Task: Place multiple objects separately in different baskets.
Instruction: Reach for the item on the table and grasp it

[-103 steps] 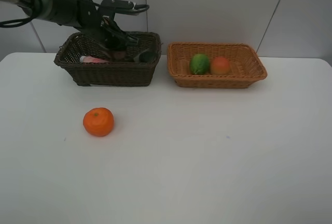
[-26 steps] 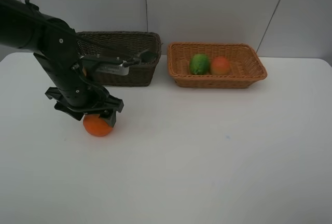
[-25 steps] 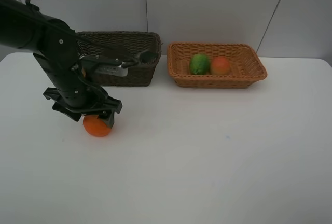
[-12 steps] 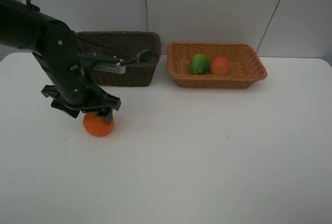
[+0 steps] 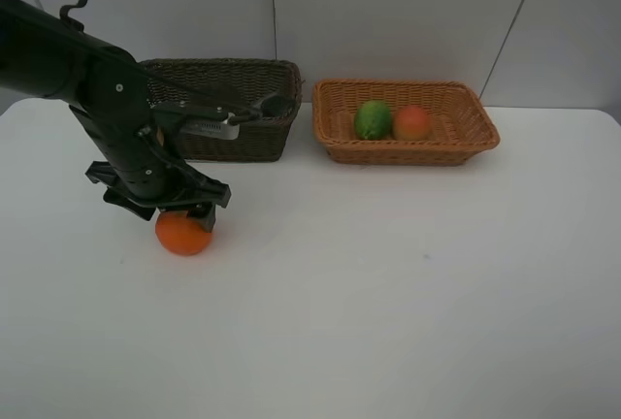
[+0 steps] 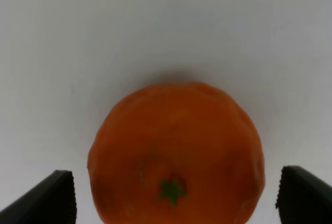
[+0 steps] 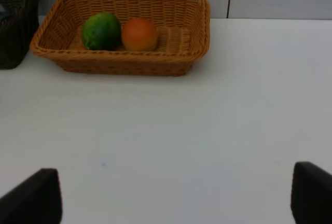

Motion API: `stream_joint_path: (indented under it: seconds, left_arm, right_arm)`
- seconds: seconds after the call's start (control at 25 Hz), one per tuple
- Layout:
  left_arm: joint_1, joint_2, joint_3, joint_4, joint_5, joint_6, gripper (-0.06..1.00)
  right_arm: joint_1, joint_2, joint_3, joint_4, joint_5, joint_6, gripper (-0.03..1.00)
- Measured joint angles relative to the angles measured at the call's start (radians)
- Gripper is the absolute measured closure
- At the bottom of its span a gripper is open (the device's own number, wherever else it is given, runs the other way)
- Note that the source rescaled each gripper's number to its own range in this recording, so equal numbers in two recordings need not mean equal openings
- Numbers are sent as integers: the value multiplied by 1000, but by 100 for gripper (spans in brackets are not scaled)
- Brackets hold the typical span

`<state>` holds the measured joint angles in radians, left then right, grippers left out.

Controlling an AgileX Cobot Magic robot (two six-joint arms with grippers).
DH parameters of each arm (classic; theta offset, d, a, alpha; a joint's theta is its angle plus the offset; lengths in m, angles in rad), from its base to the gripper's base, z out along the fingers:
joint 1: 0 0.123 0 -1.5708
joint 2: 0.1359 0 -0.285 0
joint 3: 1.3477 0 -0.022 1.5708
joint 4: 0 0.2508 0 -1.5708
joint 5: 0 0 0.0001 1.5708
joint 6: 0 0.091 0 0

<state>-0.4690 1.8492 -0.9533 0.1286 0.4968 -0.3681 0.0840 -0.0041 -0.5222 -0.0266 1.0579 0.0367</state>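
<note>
- On the white tabletop [image 5: 388, 293], toward its left side, sits the orange tangerine [image 5: 182, 235], well apart from both baskets.
- Directly over it hangs the left pincer [image 5: 160, 208], spread wide; in the left wrist view its two dark fingertips [image 6: 52, 198] stand on either side of the tangerine [image 6: 176, 154], clear of the skin, stem end facing up.
- Behind the left arm stands the dark brown basket [image 5: 247, 99] at the back edge; what it holds cannot be made out from here.
- Just beside it to the right is the light orange-tan basket [image 5: 456, 143], holding the green lime-like fruit [image 5: 373, 119] and the orange-red round fruit [image 5: 412, 122], which touch each other.
- Across the tabletop, the right pincer [image 7: 176, 203] is open, with bare white surface between its fingertips and nothing held.
</note>
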Motion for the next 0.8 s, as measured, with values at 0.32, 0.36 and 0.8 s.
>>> stream_joint_path:
  seconds: [0.32,0.36,0.8]
  left_arm:
    - [0,43,0,0,-16,0,-6]
    - [0,50,0,0,-16,1,-6]
    - [0,88,0,0,-45,7,-6]
  right_arm:
    - [0,0,0,0,0,0,3]
    - [0,0,0,0,0,0,3]
    - [0,0,0,0,0,0,3]
